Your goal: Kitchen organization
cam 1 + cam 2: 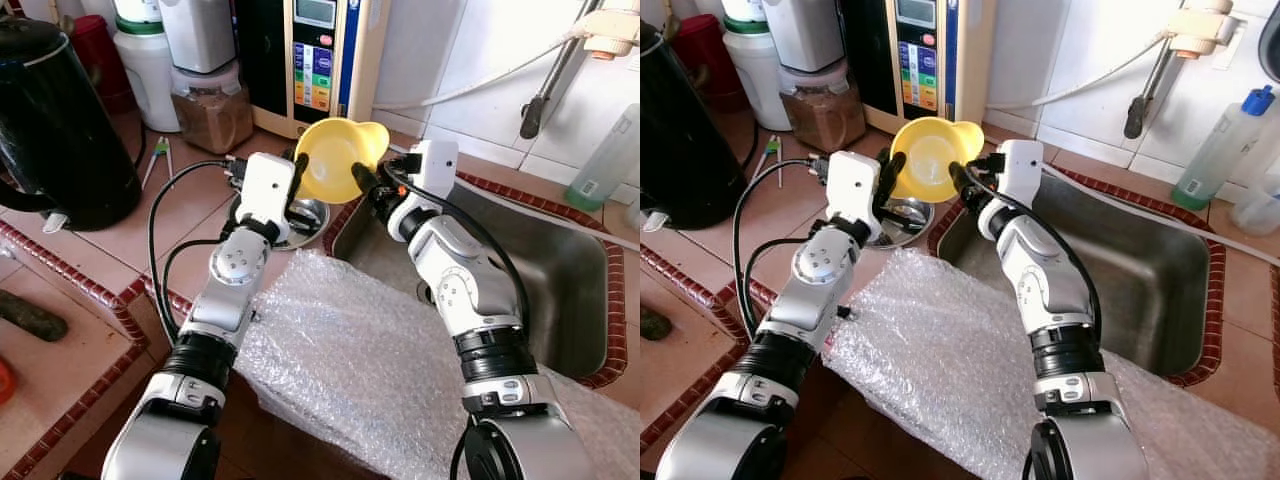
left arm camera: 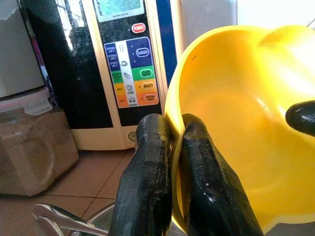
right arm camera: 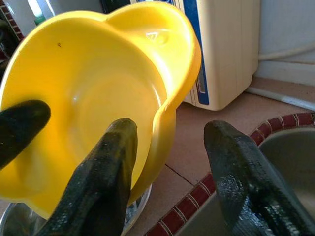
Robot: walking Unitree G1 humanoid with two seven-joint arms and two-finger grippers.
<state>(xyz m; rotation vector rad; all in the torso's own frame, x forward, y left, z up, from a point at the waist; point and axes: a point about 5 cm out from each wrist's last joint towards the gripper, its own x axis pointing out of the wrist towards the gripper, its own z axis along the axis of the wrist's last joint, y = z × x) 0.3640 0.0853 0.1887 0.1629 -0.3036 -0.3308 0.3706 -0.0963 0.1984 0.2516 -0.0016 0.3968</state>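
A yellow plastic bowl [image 1: 335, 160] with a pouring lip is held tilted in the air above a small steel bowl [image 1: 308, 214] on the tiled counter. My left gripper [image 1: 300, 165] is shut on the yellow bowl's left rim, one finger [image 2: 147, 162] outside and one inside the wall. My right gripper [image 1: 362, 178] is open at the bowl's right rim. One of its fingers [image 3: 113, 157] lies inside the yellow bowl [image 3: 88, 93] and the other stands apart outside it.
A steel sink [image 1: 570, 290] lies to the right. Bubble wrap [image 1: 350, 370] covers the near counter edge. A black kettle [image 1: 60, 120] stands at the left. A water ionizer [image 1: 310, 60], a jar of brown powder [image 1: 212, 112] and a spray bottle [image 1: 605, 160] line the back.
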